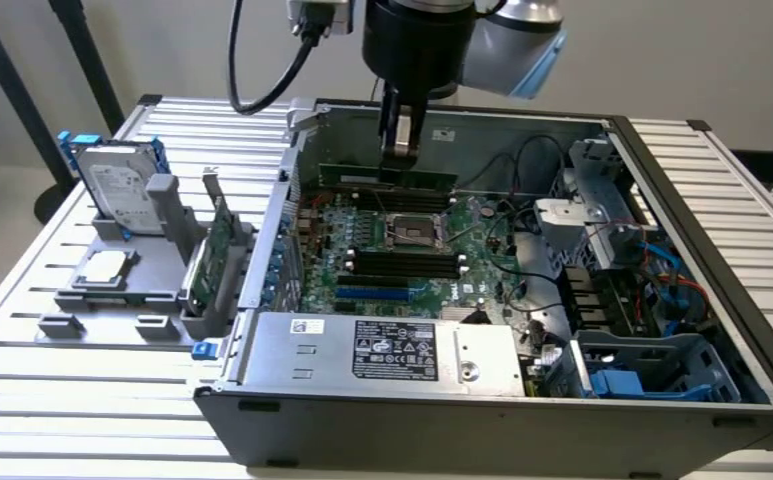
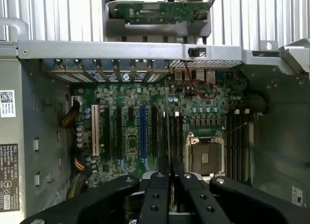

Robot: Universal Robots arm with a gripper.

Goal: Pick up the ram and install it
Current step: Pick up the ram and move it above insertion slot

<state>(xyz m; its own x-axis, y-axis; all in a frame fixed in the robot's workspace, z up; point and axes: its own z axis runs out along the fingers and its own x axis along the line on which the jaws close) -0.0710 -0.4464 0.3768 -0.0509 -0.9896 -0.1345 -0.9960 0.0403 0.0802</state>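
The ram [image 1: 437, 181] is a long thin green stick, held level inside the open computer case [image 1: 706, 300]. It hangs well above the near memory slots of the motherboard [image 1: 480, 265], between the CPU socket [image 1: 413, 230] and the blue slot. My gripper [image 1: 400, 155] comes down from above and is shut on the stick's middle. In the wrist view the black fingers [image 2: 156, 195] are pressed together on the ram [image 2: 168, 141], which shows edge-on as a thin line above a pair of dark slots. The stick does not touch the slot.
On the exterior view's left, a grey holder [image 1: 159, 300] carries a silver hard drive with blue rails [image 1: 117, 185], a broader green expansion card [image 1: 219, 255] and a small square chip [image 1: 106, 265]. The power supply [image 1: 386, 350], cables [image 1: 533, 215] and drive cages [image 1: 640, 360] crowd the case.
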